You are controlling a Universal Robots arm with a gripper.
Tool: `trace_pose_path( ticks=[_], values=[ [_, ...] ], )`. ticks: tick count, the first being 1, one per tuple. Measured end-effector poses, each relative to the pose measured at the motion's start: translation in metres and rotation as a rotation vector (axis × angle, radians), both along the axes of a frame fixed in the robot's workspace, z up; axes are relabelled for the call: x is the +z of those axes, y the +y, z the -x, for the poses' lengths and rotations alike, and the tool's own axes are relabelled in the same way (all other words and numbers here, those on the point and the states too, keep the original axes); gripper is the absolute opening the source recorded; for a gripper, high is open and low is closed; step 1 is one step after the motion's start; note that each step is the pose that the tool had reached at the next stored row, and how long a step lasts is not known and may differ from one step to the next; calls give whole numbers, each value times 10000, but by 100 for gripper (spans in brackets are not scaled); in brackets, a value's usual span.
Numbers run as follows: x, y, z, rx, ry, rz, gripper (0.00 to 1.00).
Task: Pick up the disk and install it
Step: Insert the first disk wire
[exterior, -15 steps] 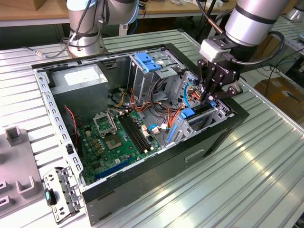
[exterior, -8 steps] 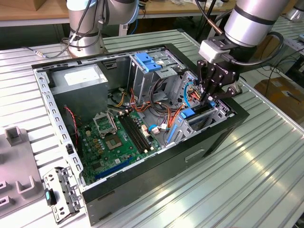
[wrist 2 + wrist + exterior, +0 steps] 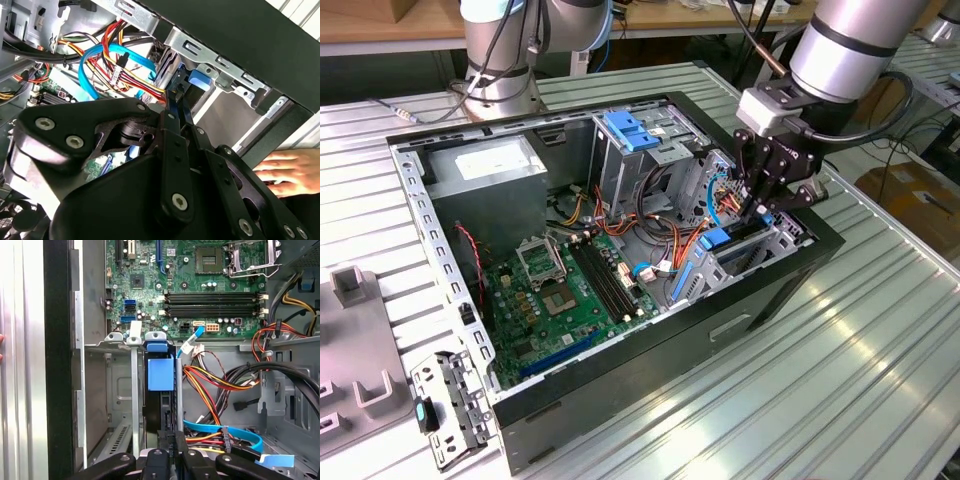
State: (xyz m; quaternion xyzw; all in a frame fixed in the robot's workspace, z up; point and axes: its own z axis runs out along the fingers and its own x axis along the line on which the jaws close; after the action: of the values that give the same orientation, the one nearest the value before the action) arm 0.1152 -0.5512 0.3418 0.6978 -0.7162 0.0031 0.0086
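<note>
The black multi-link gripper reaches down into the open black computer case at its front corner, toward the exterior view's right. Its fingers are drawn narrow and pinch the upper edge of the disk, a flat black drive with blue plastic side rails, which stands on edge inside a bay of the grey metal drive cage. In the first wrist view the disk sits between 2 upright cage walls, its blue tab facing up, with an unfilled bay beside it toward the case's black side wall. On its other flank, a tangle of red, yellow and orange wires and a flat light-blue data cable crowd close, leaving little free room there.

In the second wrist view the gripper closes on the disk's blue rail just below the case's black rim, so the clearance to that rim is slim. A person's hand rests outside the case on the ribbed metal bench.

The green motherboard lies flat on the case floor, well apart from the gripper, and a grey power-supply box occupies the far corner. A blue plastic latch tops the taller cage.
</note>
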Motion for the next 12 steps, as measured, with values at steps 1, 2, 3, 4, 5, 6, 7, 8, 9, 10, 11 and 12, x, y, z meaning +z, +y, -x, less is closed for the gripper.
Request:
trace_pose_path(
  ticks=[1, 2, 3, 4, 5, 6, 7, 8, 9, 10, 11, 12],
  values=[
    [-9, 0, 0, 0, 1, 3, 16],
    [-11, 0, 0, 0, 2, 5, 16],
    [-11, 0, 0, 0, 2, 6, 16],
    [-11, 0, 0, 0, 2, 5, 16],
    [-13, 0, 0, 0, 2, 3, 16],
    [-13, 0, 0, 0, 2, 2, 16],
    [-15, 0, 0, 0, 2, -2, 18],
    [-8, 0, 0, 0, 1, 0, 18],
    [4, 0, -1, 0, 1, 3, 24],
    [23, 0, -3, 0, 1, 3, 24],
    [43, 0, -3, 0, 1, 2, 24],
    [76, 0, -3, 0, 0, 5, 24]
  ],
)
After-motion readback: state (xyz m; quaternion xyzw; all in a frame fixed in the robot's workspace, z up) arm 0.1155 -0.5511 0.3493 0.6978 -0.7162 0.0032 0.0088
